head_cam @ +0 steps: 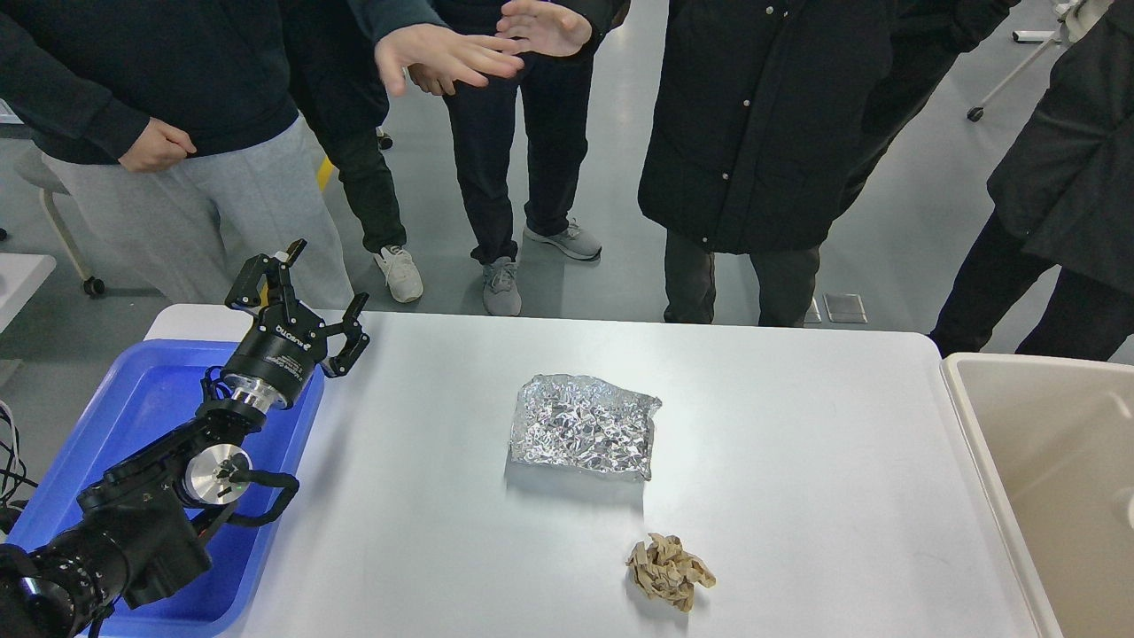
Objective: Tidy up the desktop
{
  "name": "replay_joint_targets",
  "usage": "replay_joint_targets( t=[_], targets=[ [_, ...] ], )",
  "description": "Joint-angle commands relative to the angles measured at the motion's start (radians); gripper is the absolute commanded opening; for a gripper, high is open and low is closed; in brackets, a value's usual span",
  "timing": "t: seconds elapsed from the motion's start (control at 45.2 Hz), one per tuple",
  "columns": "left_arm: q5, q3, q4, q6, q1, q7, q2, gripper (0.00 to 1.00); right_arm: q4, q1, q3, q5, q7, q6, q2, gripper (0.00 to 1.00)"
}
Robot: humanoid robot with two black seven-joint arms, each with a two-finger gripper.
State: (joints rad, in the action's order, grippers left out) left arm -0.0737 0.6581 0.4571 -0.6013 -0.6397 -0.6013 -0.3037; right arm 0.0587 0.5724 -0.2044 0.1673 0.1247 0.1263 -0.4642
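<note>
The big plain white rectangular desktop (797, 425) with rounded corners fills most of our view, long axis running left to right, far edge facing a row of people standing there. We'd guess it's laid out so each kind of clutter has a home: a beige plastic bin (1045, 461) butted against its right end, probably for trash, and a blue plastic tray (133, 408) sitting on its left end for anything worth keeping.

Next down in size, a crumpled silver foil sheet (585, 427) lies roughly flat near the middle of the desktop, long side running left to right. Nearer us and a bit right, apart from the foil, is a small scrunched ball of brown paper (670, 571).

Our left gripper (301, 297) hangs over the tray's far right corner, fingers spread wide and holding nothing, pointed away from us. Looks like it's parked there ready for a reach. Right arm isn't in the shot at all.

Both scraps still on the table, so tidying isn't done.
</note>
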Motion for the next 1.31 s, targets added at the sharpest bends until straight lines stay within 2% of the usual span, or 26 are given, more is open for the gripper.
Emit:
replay_joint_targets(
  t=[0.0, 0.089, 0.177, 0.221, 0.288, 0.31, 0.376, 0.532, 0.974, 1.129, 1.284],
  targets=[
    [0.000, 0.000, 0.000, 0.000, 0.000, 0.000, 0.000, 1.00, 0.003, -0.035, -0.029, 0.001, 0.000, -0.001, 0.015, 0.00],
    [0.000, 0.000, 0.000, 0.000, 0.000, 0.000, 0.000, 1.00, 0.003, -0.040, -0.035, 0.003, -0.002, -0.001, 0.027, 0.00],
    [0.000, 0.000, 0.000, 0.000, 0.000, 0.000, 0.000, 1.00, 0.003, -0.040, -0.035, 0.003, -0.004, 0.001, 0.030, 0.14],
    [0.000, 0.000, 0.000, 0.000, 0.000, 0.000, 0.000, 1.00, 0.003, -0.040, -0.035, 0.003, -0.004, 0.001, 0.030, 0.29],
    [0.000, 0.000, 0.000, 0.002, 0.000, 0.000, 0.000, 1.00, 0.003, -0.040, -0.036, 0.003, -0.005, 0.003, 0.030, 0.56],
    [0.000, 0.000, 0.000, 0.000, 0.000, 0.000, 0.000, 1.00, 0.003, -0.040, -0.036, 0.003, -0.005, 0.003, 0.030, 0.61],
    [0.000, 0.000, 0.000, 0.000, 0.000, 0.000, 0.000, 1.00, 0.001, -0.039, -0.036, 0.003, -0.007, 0.004, 0.030, 0.69],
    [0.000, 0.000, 0.000, 0.000, 0.000, 0.000, 0.000, 1.00, 0.000, -0.034, -0.038, 0.003, -0.010, 0.006, 0.030, 1.00],
    [0.000, -0.002, 0.000, 0.002, 0.000, 0.000, 0.000, 1.00, -0.023, 0.161, -0.044, 0.004, -0.010, 0.018, 0.029, 1.00],
    [0.000, -0.002, 0.000, 0.002, 0.000, 0.000, 0.000, 1.00, -0.140, 0.218, -0.150, 0.004, -0.010, 0.022, 0.003, 1.00],
    [0.000, -0.002, 0.000, 0.002, 0.000, 0.000, 0.000, 1.00, -0.364, 0.236, -0.268, 0.004, -0.010, 0.022, -0.086, 1.00]
  ],
)
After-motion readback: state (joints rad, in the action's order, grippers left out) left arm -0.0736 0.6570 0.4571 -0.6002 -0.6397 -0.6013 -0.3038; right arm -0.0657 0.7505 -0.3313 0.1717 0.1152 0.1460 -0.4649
